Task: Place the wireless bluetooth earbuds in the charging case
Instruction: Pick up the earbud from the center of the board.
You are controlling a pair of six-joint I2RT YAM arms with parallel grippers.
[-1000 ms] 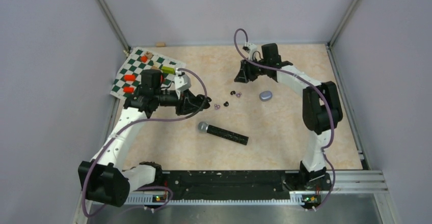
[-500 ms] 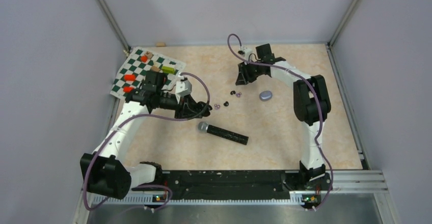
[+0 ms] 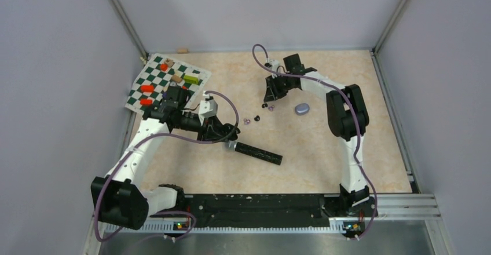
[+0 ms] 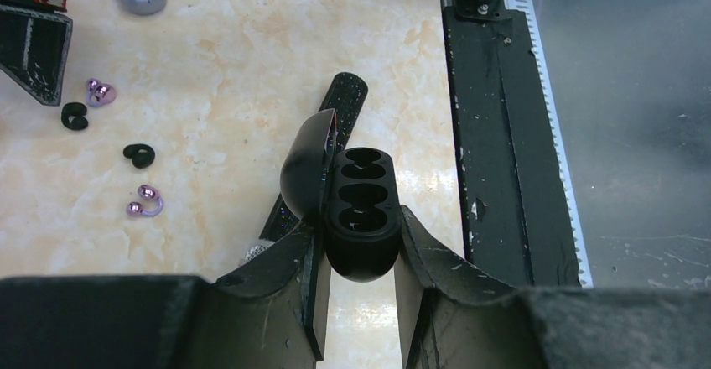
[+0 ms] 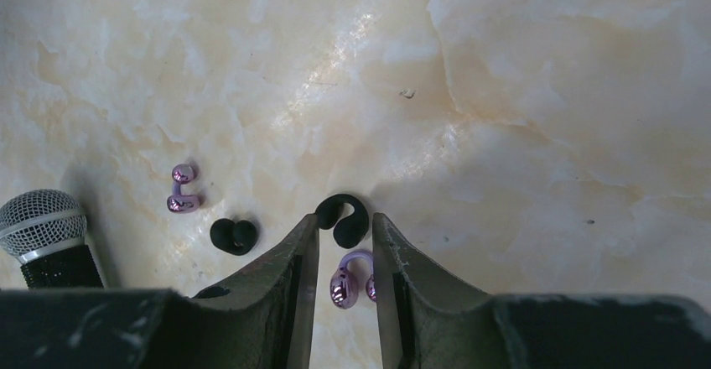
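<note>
Marble-patterned tabletop (image 5: 545,92): right gripper (image 5: 345,222), jaws narrowly parted, hovers just above a black earbud (image 5: 350,281); left gripper (image 4: 360,222), farther off, clamps the open charging case (image 4: 362,193).

1. Top view: shows bright, even light from overhead; throws only short, soft shadows beneath the arms onto the table (image 3: 324,145); keeps sharp focus throughout, with no glare on the pale walls.
2. Left wrist view: renders the charging case (image 4: 362,218) crisp but nearly black, its wells barely lit; burns a white glare patch into the table just below the case; leaves the left fingers (image 4: 277,293) underexposed and soft; dims over the grey metal sheet (image 4: 637,134).
3. Right wrist view: spreads a pale sheen across the table centre; lays a soft shadow right of the black earbud (image 5: 344,218); holds the microphone (image 5: 42,218) grille sharp; keeps the right fingers (image 5: 285,293) visible, darker at their bases.
</note>
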